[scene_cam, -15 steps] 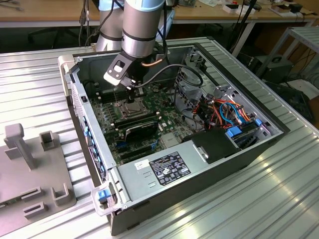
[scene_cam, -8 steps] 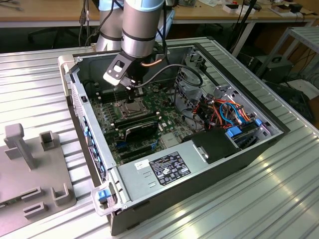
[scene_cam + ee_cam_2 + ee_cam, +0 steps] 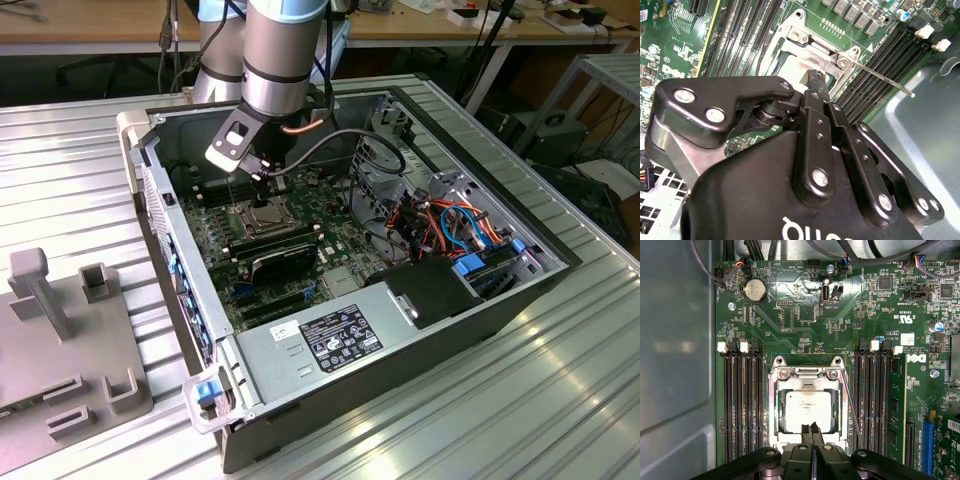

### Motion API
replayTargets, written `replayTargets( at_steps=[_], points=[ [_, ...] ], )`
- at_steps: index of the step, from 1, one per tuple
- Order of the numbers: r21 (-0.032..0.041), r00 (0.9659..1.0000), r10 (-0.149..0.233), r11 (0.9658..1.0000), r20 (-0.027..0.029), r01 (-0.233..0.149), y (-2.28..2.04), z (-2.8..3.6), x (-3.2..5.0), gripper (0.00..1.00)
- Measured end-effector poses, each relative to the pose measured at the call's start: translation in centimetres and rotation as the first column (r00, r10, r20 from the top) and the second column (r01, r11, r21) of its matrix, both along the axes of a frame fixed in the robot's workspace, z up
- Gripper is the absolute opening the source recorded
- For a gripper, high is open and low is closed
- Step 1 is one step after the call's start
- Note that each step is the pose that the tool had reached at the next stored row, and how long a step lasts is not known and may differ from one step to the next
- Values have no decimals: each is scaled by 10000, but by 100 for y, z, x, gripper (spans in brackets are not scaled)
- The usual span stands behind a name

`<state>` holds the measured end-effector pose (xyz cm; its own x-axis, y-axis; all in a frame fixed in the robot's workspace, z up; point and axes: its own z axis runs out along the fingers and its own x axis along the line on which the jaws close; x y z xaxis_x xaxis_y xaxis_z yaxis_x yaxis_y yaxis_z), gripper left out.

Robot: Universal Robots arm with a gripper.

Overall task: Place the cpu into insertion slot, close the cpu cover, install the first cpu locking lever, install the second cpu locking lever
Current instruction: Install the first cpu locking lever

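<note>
Jaws closed, gripping nothing; gripper [image 3: 811, 428] hovering over edge of cpu [image 3: 807, 404]. Cpu sitting in insertion slot [image 3: 262, 218], 11 o'clock from power supply [image 3: 330, 340] in exterior view, cpu cover [image 3: 807, 373] lying flat around it. Locking lever [image 3: 885, 80] standing free: likely needing slow downward push, then hooking sideways.

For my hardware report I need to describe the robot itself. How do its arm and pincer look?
The arm is a thick silver-grey tube with pale blue bands. A white-and-grey box sits at its wrist, beside a looping black cable and a thin orange cable. The pincer is matte black, with jointed links, silver screws and white lettering.
</note>
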<state>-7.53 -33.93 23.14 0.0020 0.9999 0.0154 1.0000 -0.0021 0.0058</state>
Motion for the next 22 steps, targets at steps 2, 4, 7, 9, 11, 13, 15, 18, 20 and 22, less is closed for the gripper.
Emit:
replayTargets(
  at_steps=[2, 4, 7, 9, 11, 13, 15, 18, 20, 22],
  points=[
    [0, 10000, -2, 10000, 0, 2, 0, 0, -3, 11],
    [0, 10000, -1, 10000, 0, 1, 0, 0, -10, 11],
    [1, 10000, 0, 10000, 0, 0, 0, 0, -24, 11],
    [0, 10000, 0, 10000, 0, 0, 0, 0, -37, 11],
    [-1, 10000, 0, 10000, 0, 0, 0, 0, -42, 11],
    [0, 10000, 0, 10000, 0, 0, 0, 0, -45, 11],
    [0, 10000, 0, 10000, 0, 0, 0, 0, -46, 11],
    [0, 10000, 0, 10000, 0, 0, 0, 0, -46, 11],
    [1, 10000, 0, 10000, 0, 0, 0, 0, -46, 11],
    [0, 10000, 0, 10000, 0, 0, 0, 0, -46, 11]
  ],
)
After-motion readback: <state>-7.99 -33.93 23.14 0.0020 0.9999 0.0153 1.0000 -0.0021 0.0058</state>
